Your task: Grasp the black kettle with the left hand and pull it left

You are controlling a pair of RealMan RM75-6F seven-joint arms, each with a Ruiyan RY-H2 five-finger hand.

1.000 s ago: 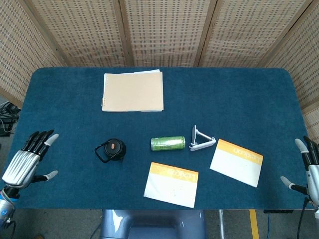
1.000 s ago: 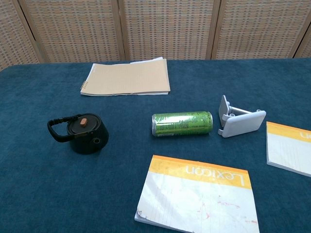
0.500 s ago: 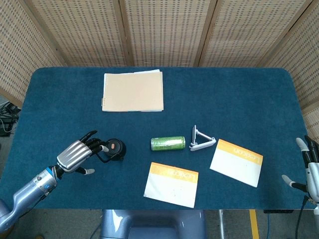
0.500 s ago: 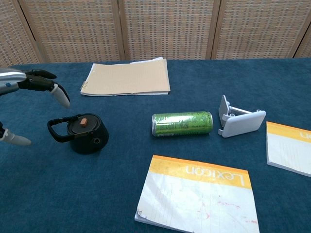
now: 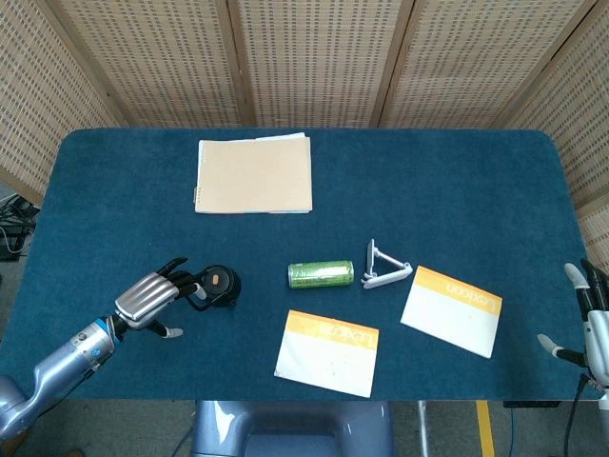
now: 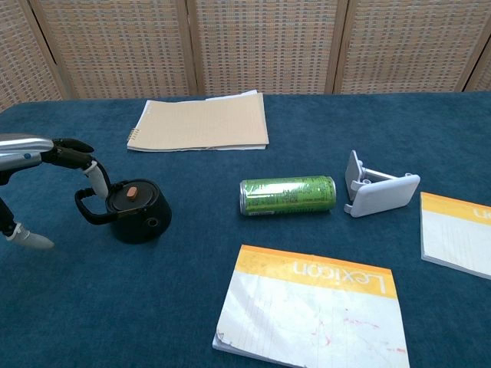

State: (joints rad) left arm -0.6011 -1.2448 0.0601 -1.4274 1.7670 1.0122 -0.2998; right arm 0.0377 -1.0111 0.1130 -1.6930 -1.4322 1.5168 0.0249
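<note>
The small black kettle (image 5: 220,285) (image 6: 138,211), with an orange knob on its lid, stands upright on the blue table, its loop handle pointing left. My left hand (image 5: 150,301) (image 6: 46,165) hovers just left of it, fingers spread over the handle and thumb held apart lower down; it holds nothing. I cannot tell whether a fingertip touches the handle. My right hand (image 5: 590,319) shows at the table's far right edge in the head view, fingers apart and empty.
A green can (image 5: 321,274) lies on its side right of the kettle, next to a white folding stand (image 5: 384,268). Two Lexicon notepads (image 5: 327,351) (image 5: 451,309) lie near the front. A tan notebook (image 5: 253,174) lies at the back.
My left hand came in from the table's left edge towards the kettle and has now dropped lower, its fingers over the handle. The kettle and my right hand have not moved.
</note>
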